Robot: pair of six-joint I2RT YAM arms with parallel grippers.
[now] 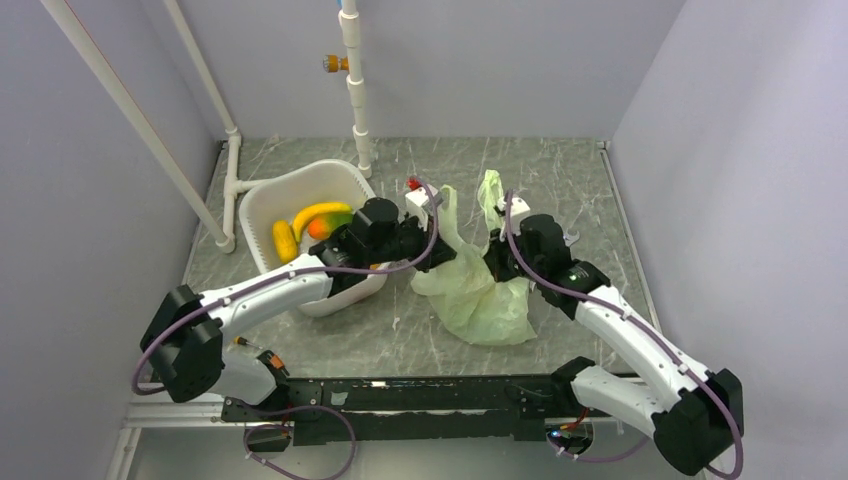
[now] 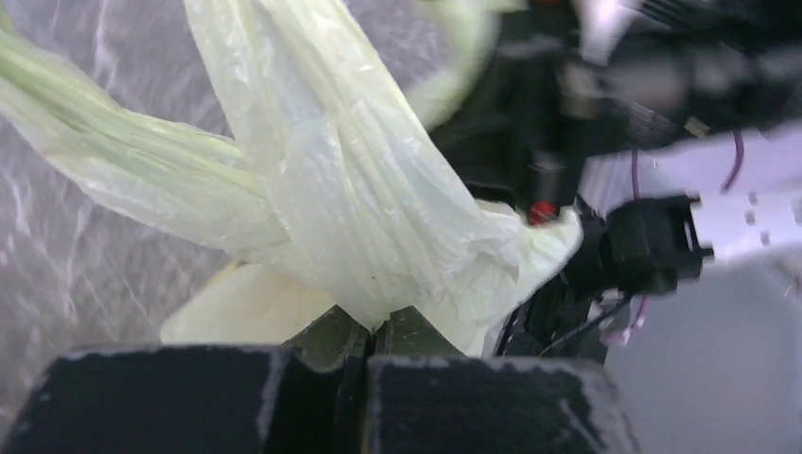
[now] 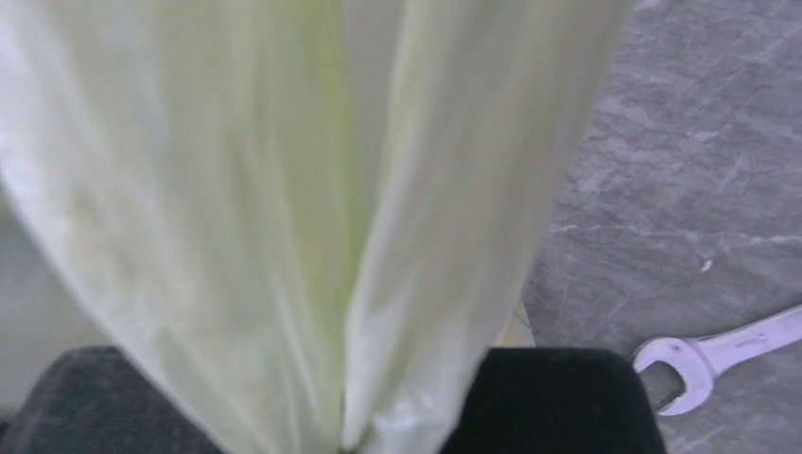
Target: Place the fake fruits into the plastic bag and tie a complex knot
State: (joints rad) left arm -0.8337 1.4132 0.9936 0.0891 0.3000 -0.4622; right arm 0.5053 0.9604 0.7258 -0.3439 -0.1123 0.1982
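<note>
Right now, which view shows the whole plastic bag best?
The top external view: the plastic bag appears whole, body spread flat, both handles lifted. The left wrist view shows only two crossing handle strips; the right wrist, one blurred strip.

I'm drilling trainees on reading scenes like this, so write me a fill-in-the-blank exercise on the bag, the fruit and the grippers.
1. In the top view, the bananas lie in the white basin, to the ____ of the plastic bag.
2. The plastic bag is pinched by ____ grippers, the left gripper and the right gripper.
3. Of the two wrist views, only the ____ one shows the wrench on the table.

Missing words: left; both; right.
</note>
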